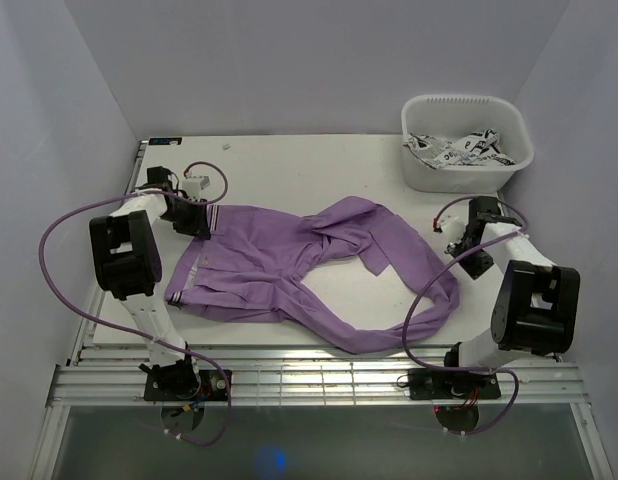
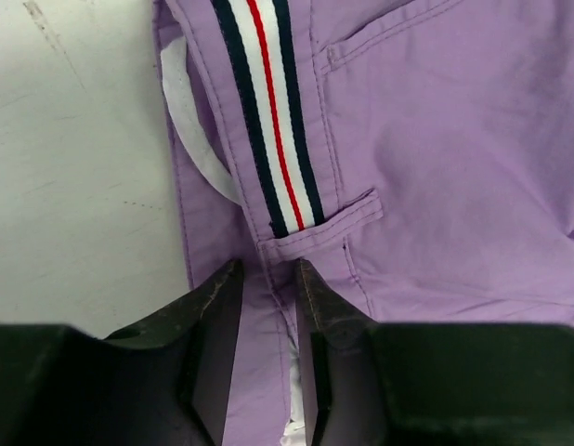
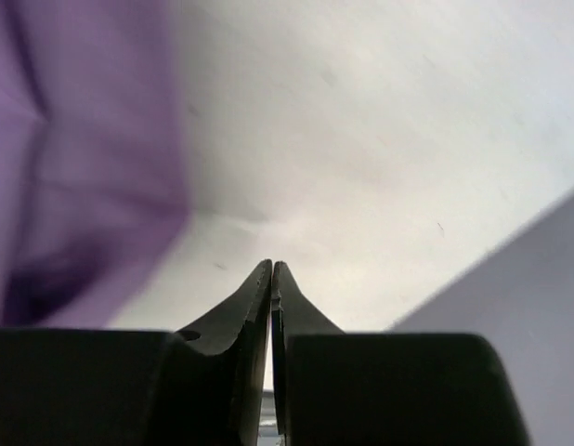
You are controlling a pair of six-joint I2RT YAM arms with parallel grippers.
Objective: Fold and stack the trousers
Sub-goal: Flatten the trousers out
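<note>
Soft lilac trousers (image 1: 289, 270) lie spread on a smooth white bench (image 1: 319, 160), with the waistband at the left and both legs curving right in a loose loop. A woven navy, white and red ribbon (image 2: 268, 111) lines the waistband. The left jaws are closing on the waistband's stitched edge, cloth between them. The right jaws are pressed together, holding nothing, above bare bench just beside a leg.
</note>
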